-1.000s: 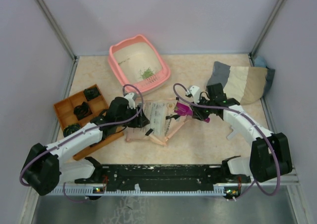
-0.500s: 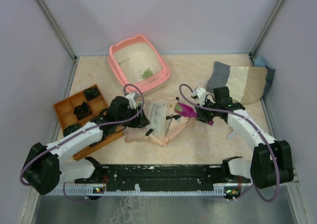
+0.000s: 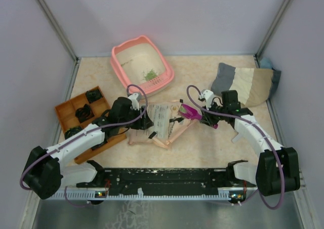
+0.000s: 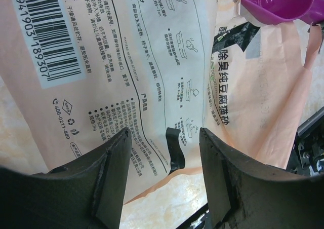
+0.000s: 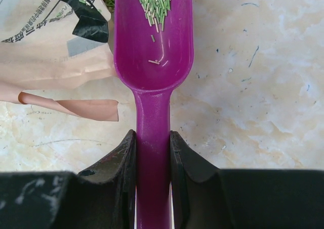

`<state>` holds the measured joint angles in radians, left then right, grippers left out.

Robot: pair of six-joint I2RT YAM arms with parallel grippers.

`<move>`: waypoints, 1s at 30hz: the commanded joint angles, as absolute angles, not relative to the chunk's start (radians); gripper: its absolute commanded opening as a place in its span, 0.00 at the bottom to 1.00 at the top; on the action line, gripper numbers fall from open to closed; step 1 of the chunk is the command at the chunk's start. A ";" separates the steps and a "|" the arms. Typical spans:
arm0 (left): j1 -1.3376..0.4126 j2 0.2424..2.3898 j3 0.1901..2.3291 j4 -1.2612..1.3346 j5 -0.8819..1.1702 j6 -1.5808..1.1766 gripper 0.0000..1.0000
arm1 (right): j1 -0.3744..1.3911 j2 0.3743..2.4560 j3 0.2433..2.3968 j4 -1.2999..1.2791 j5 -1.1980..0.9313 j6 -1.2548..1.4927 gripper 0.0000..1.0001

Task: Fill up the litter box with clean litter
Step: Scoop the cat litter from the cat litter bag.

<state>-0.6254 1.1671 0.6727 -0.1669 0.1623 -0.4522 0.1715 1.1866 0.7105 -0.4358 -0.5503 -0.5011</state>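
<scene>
The salmon-pink litter box [image 3: 116,62] stands at the back, left of centre, with a small pile of green clean litter [image 3: 150,75] inside. A beige printed paper bag [image 3: 159,122] lies flat mid-table and also shows in the left wrist view [image 4: 126,62]. My left gripper [image 3: 144,121] is open over the bag's near end, its jaws [image 4: 164,173] wide apart with nothing between them. My right gripper [image 3: 207,118] is shut on the handle of a magenta scoop [image 3: 188,111]. The scoop bowl [image 5: 154,41] holds a few green granules [image 5: 157,3] beside the bag's mouth; the jaws [image 5: 153,158] clamp the handle.
An orange compartmented tray [image 3: 66,110] with black items sits at the left, beside my left arm. A grey and beige folded cushion [image 3: 248,84] lies at the back right. Enclosure walls ring the table. A black rail [image 3: 167,178] runs along the near edge.
My right gripper has drawn the scoop slightly right. The left arm and the bag have barely moved.
</scene>
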 commanded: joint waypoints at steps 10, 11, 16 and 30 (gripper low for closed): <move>-0.617 1.160 0.710 -0.178 0.180 -0.435 0.62 | 0.159 1.163 0.709 -0.410 -0.625 -0.495 0.00; -0.617 1.162 0.711 -0.178 0.180 -0.434 0.62 | 0.157 1.164 0.705 -0.411 -0.625 -0.492 0.00; -0.617 1.175 0.719 -0.182 0.187 -0.430 0.62 | 0.151 1.160 0.691 -0.416 -0.621 -0.485 0.00; -0.618 1.154 0.724 -0.202 0.176 -0.420 0.62 | 0.106 1.118 0.680 -0.418 -0.650 -0.479 0.00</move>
<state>-0.6254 1.1694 0.6922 -0.1894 0.1730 -0.4362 0.1200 1.1545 0.6804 -0.4351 -0.5930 -0.4850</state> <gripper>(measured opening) 0.619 0.252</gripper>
